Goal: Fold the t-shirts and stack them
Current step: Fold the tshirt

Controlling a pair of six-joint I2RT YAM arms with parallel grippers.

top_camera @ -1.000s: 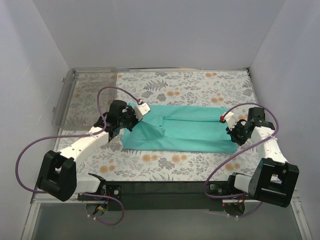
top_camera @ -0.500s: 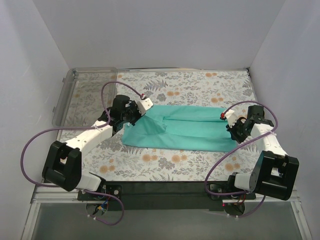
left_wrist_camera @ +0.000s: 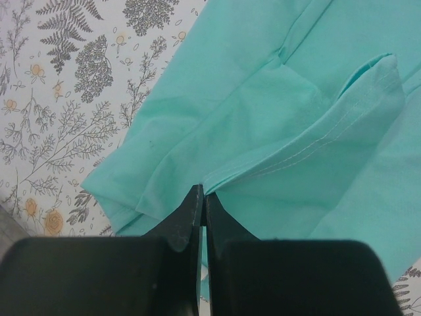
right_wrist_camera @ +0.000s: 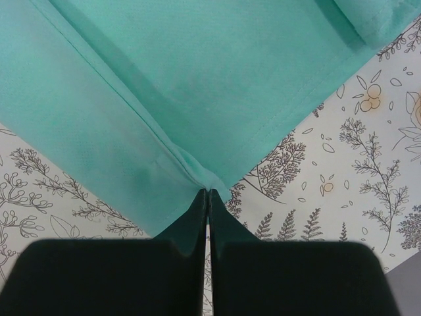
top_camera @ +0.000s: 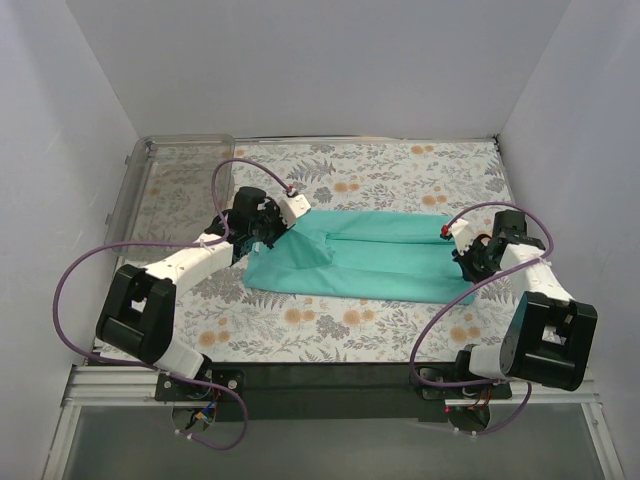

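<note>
Across the middle of the flowered worktop (top_camera: 400, 170) lies the teal t-shirt (top_camera: 370, 258), drawn out as a long band from left to right, its sides apparently folded in already. A stitched hem lies doubled over near its left end. Each short end is in a pincer's keeping. The left gripper (left_wrist_camera: 202, 197) has its jaws closed on a pleat of cloth at the left end, and the fabric rises in a slope toward it, so that end looks lifted off the worktop. The right gripper (right_wrist_camera: 208, 195) is likewise closed tight, its tips biting the right end's edge in from the near corner, where a crease runs straight into them. Holding both ends at once keeps the band taut and square, which I take to be the setup for carrying one end over the other to halve its length. If either pinch caught only the top layer, the fold could slide apart. Off at the far left corner sits the clear bin (top_camera: 170, 190), close beside the shirt
</note>
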